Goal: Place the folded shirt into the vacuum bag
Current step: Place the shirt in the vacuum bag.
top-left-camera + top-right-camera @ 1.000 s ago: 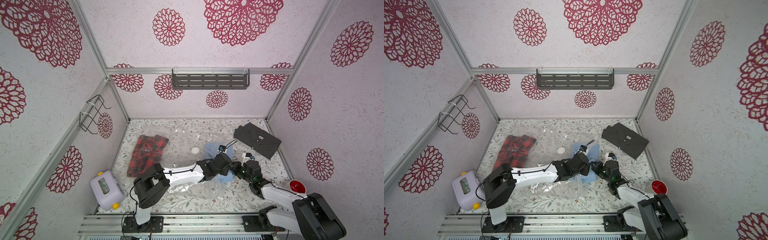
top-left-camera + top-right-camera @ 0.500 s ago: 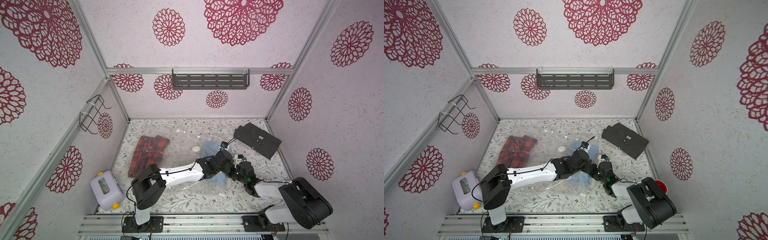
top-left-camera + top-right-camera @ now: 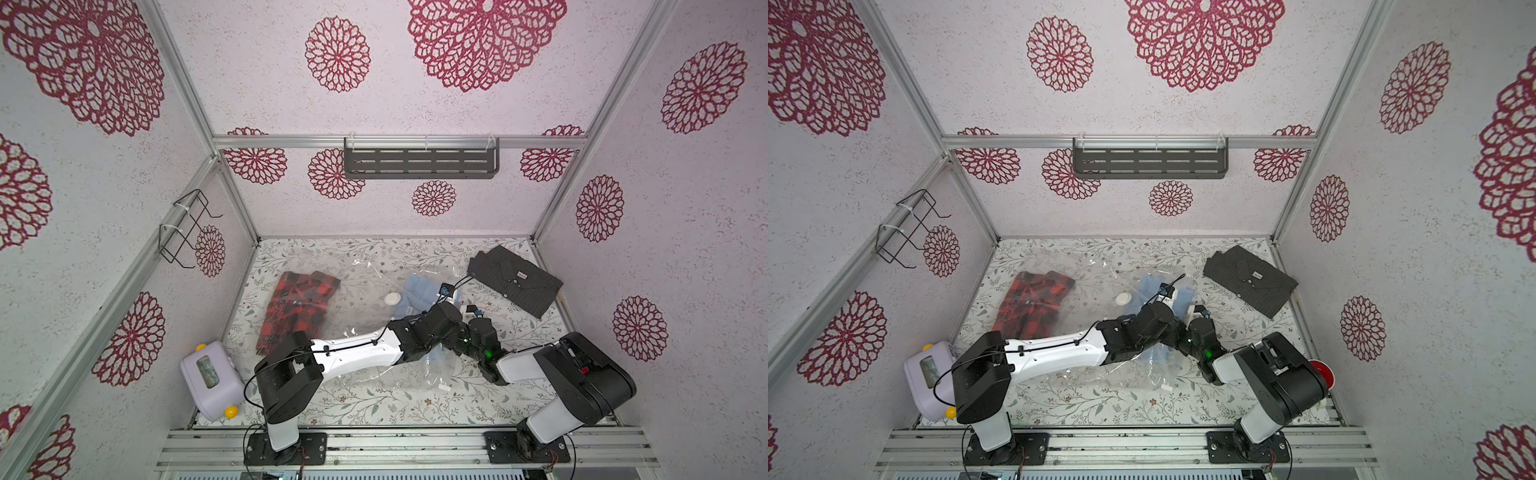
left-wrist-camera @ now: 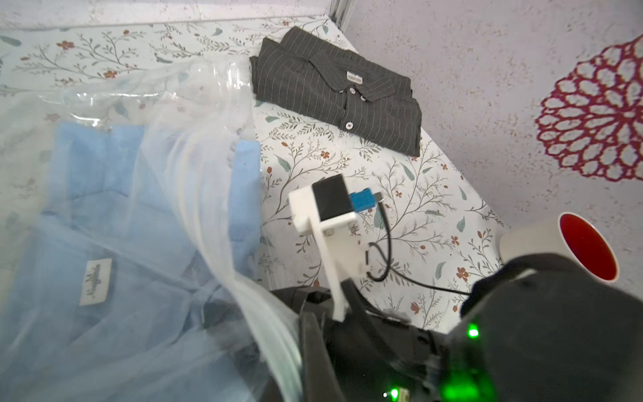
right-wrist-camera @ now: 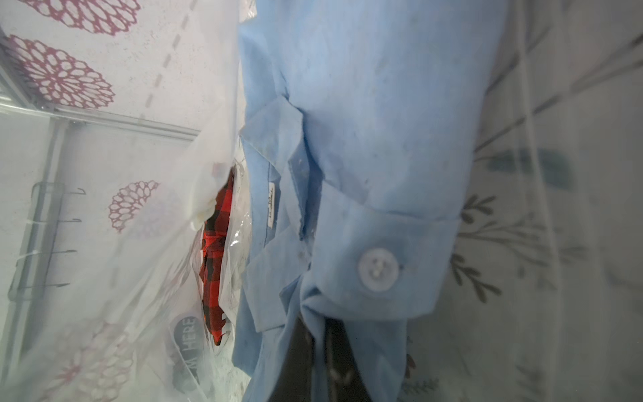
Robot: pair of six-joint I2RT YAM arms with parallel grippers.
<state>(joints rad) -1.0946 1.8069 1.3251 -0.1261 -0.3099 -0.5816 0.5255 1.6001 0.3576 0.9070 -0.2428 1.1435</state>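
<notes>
My right gripper was clamped on the folded blue shirt, which lay mostly under the top sheet of the vacuum bag. My left gripper was pinched shut on that bunched plastic sheet.

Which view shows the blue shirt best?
The right wrist view: the blue shirt fills it, collar, label and cuff button all plain. The left wrist view shows it hazy behind the bag. In both top views it is small, partly hidden by the left arm.
</notes>
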